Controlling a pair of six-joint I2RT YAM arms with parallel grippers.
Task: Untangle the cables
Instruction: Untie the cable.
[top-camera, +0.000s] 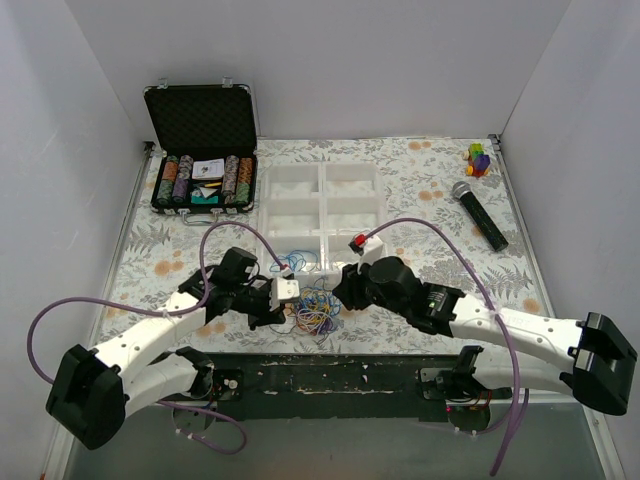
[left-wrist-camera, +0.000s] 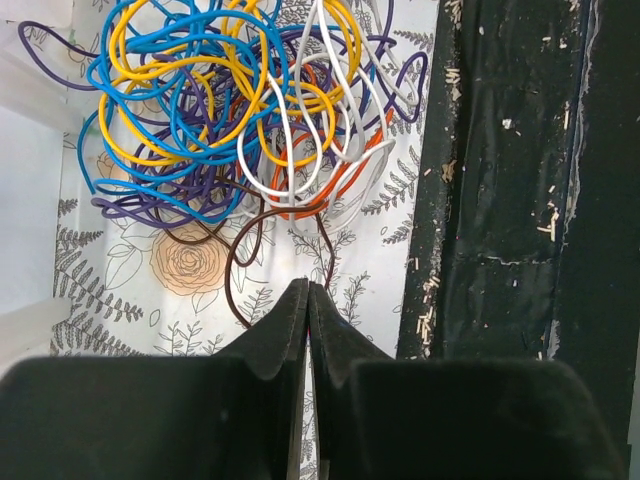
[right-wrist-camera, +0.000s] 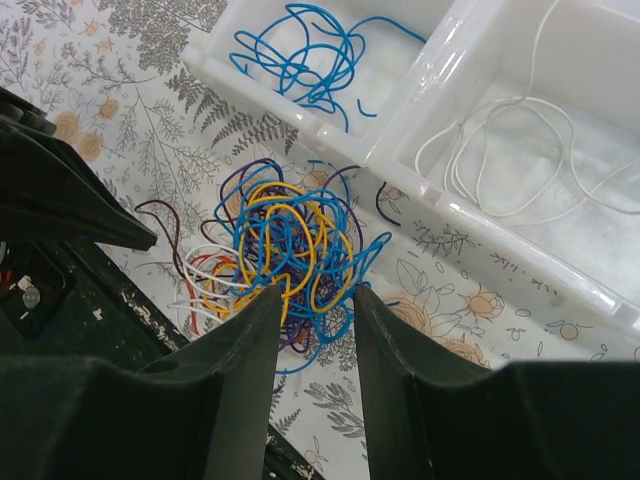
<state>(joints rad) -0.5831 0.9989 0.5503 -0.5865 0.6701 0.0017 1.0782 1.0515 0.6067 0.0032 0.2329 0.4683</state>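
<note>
Sorting partly done: you have blue strands in one tray compartment and a white strand in the next. Most cables sit knotted on the surface, just near of the tray. Left hand closed at a brown strand, grip unclear. Right hand part open, empty, over the knot.

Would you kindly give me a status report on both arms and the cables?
Left fingers shut at a brown strand, grip unclear. Right fingers open, facing tangle. White tray alongside, not blocking.

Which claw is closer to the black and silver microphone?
Right. The right claw sits at the multicoloured wire tangle, left of the black microphone and closer to the robot; the left claw lies farther left, across the tangle.
</note>
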